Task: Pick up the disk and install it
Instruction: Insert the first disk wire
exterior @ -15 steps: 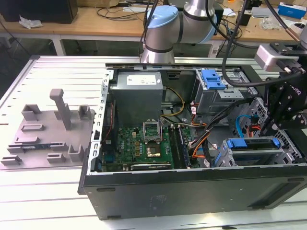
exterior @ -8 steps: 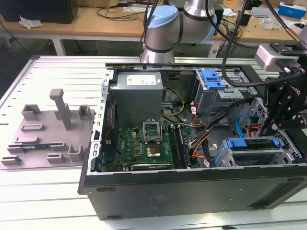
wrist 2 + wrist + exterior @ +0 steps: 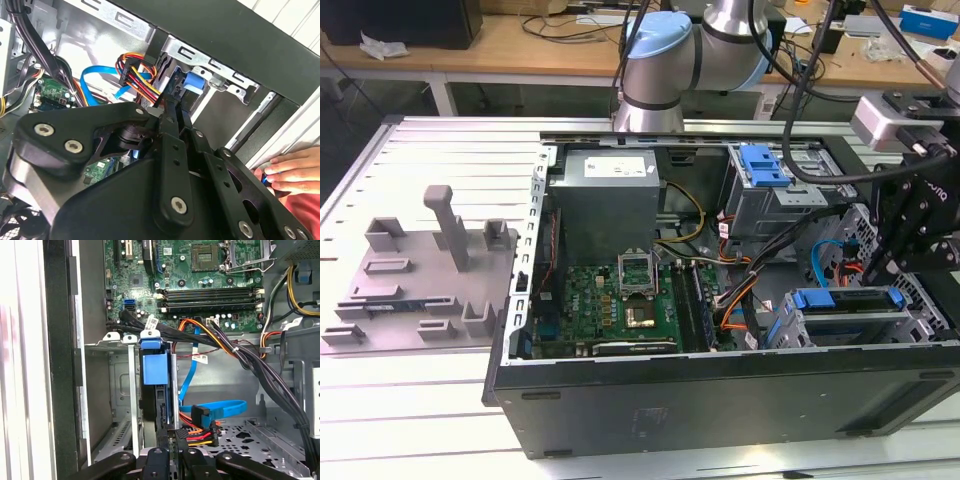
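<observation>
Exterior view first: an open black computer tower case lies on its side on the white slatted surface. The flat silver disk with bright blue plastic rails stands on edge in the grey metal drive cage, at the case corner toward the exterior view's right. The black tool hangs just over the end of the disk. The tool is nearly closed; I cannot tell whether it has hold of the disk.

In the first wrist view, the disk sits in the cage beside a bundle of orange, red and yellow power cables and a flat blue data cable. In the second wrist view, a person's hand is at the outside of the case wall.
</observation>
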{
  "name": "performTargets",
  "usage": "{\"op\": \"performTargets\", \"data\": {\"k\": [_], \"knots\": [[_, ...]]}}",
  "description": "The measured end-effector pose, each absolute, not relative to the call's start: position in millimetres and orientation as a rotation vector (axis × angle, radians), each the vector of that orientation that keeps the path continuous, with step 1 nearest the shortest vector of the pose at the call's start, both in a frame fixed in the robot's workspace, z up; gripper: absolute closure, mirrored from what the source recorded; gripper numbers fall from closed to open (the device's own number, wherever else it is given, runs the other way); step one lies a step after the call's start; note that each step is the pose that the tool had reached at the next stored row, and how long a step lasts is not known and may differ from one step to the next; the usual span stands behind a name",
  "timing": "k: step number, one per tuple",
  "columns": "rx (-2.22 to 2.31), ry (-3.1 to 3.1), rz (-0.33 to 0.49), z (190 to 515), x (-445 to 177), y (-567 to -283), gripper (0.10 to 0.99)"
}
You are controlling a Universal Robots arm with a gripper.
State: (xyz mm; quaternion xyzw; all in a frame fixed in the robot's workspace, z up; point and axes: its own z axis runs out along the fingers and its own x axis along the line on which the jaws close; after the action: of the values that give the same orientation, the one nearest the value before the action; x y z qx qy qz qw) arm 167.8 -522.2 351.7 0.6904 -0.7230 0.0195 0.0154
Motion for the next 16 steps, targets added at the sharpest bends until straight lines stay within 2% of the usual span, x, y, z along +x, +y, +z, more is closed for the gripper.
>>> {"op": "performTargets", "data": {"k": [16], "knots": [[2.147, -2.250, 0.062, 348.5, 167.6, -521.8, 0.918]]}}
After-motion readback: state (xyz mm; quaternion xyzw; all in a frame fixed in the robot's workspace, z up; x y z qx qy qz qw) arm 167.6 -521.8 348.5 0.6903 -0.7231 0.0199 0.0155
